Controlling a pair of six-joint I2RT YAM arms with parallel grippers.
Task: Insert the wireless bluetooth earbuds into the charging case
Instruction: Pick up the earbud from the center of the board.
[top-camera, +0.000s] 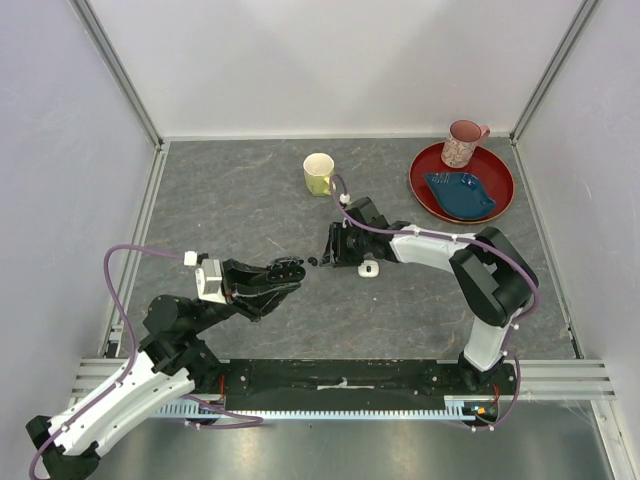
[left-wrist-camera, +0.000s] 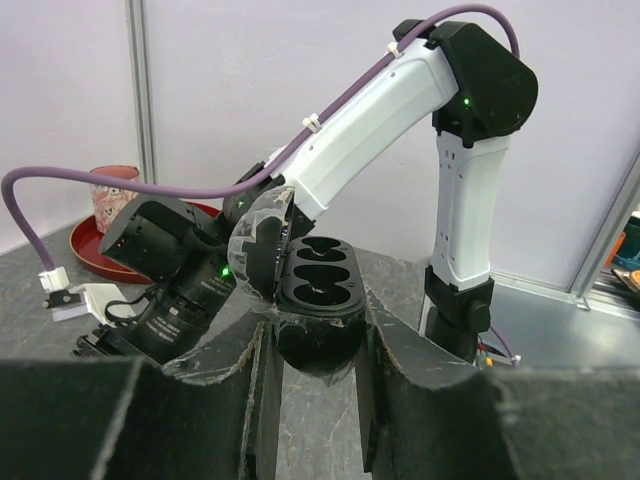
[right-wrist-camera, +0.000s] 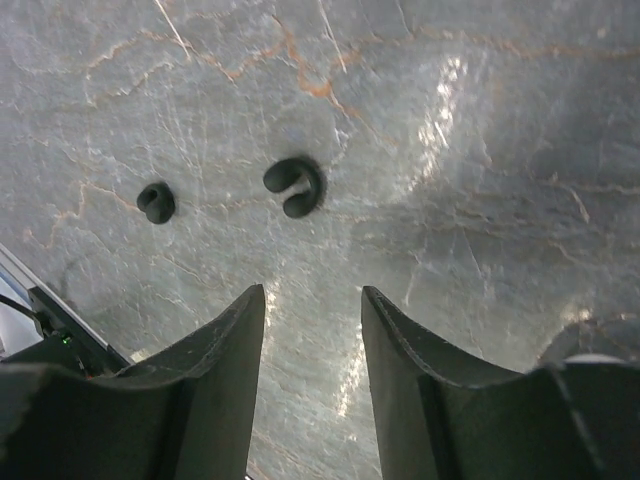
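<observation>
My left gripper is shut on the black charging case, which it holds off the table with the lid tipped up to the left and two empty sockets showing. From above, the case sits at the left fingertips. Two black wireless bluetooth earbuds lie on the grey table just ahead of my right gripper, which is open with nothing between its fingers. In the top view the buds lie between the case and the right gripper. A small white object rests beside the right wrist.
A yellow mug stands behind the right gripper. At the back right, a red plate holds a blue dish and a pink patterned cup. White walls enclose the table on three sides.
</observation>
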